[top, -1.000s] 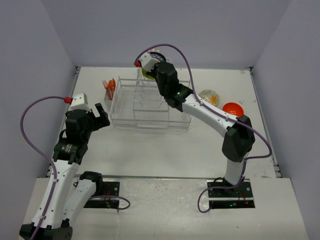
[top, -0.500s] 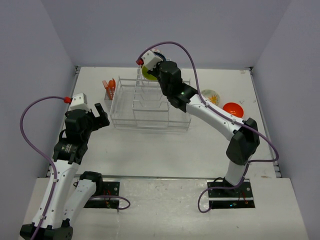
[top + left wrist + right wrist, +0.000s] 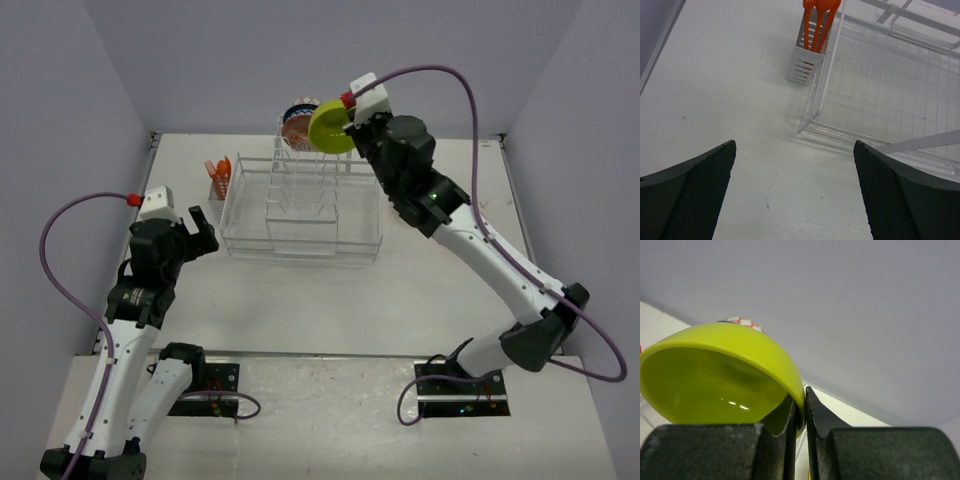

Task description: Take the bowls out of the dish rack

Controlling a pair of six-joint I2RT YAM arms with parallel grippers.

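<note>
SITE: I read this as a robotics lab test cell | ENCLOSURE: plain lavender walls box in a white table on three sides | RIG: my left arm and right arm stand on bolted base plates, purple cables trailing | PROPS: a white wire dish rack and utensil cup sit on the tabletop

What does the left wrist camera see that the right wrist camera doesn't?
Only left wrist: orange utensils in a small cup, the dish rack, and the open left gripper. Only right wrist: the yellow-green bowl pinched at its rim by the right gripper, and a patterned bowl peeking out behind. Both: a bit of white table.
</note>
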